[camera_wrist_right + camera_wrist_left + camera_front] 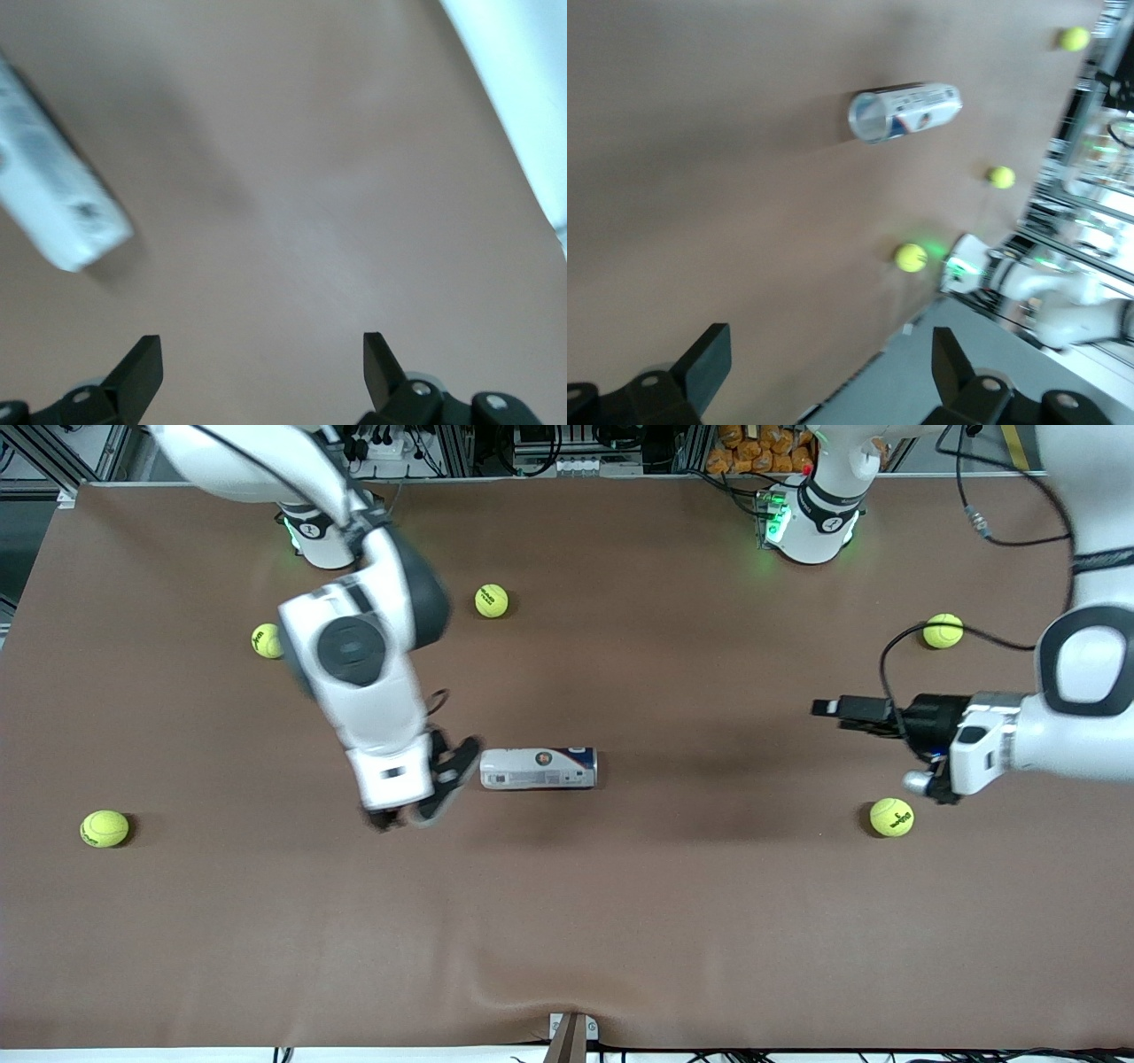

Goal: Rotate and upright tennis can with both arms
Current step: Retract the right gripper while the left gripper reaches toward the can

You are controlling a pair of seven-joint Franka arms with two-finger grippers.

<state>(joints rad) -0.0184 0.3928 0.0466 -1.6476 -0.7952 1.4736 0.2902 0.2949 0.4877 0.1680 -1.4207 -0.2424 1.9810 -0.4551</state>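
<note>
The tennis can (539, 769) lies on its side on the brown cloth in the middle of the table, its white and blue label facing up. My right gripper (447, 784) is open and empty, high over the cloth beside the can's end toward the right arm's end of the table. In the right wrist view the can (53, 204) lies apart from the open gripper (263, 354). My left gripper (828, 708) is open and empty, held tilted down over the cloth toward the left arm's end, pointing at the can. The left wrist view shows the can's open mouth (904, 112) well off from the gripper (831, 354).
Several yellow-green tennis balls lie scattered: one (492, 600) and one (267, 640) near the right arm's base, one (104, 828) at the right arm's end, one (943, 631) and one (891, 817) near my left gripper. A cable hangs from the left wrist.
</note>
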